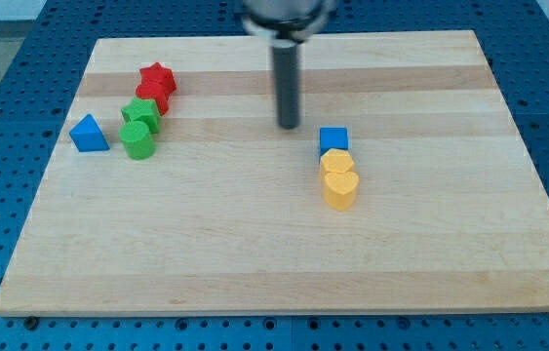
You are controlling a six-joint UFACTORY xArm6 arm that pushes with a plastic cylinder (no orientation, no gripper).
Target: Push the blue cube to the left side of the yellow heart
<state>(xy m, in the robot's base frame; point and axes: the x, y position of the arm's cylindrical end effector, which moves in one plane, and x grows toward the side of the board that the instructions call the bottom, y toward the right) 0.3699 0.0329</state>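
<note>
The blue cube (333, 139) sits right of the board's middle, touching the top side of a yellow hexagon-like block (335, 162). The yellow heart (340, 188) lies just below that yellow block, touching it. The three form a short column. My tip (289, 127) is the lower end of the dark rod and stands a little up and to the left of the blue cube, with a small gap between them.
At the view's left stand a blue triangular block (89, 134), a green cylinder (138, 142), a green star (142, 113), a red star (158, 76) and a red block (152, 96), clustered together. The wooden board (254, 263) lies on a blue perforated table.
</note>
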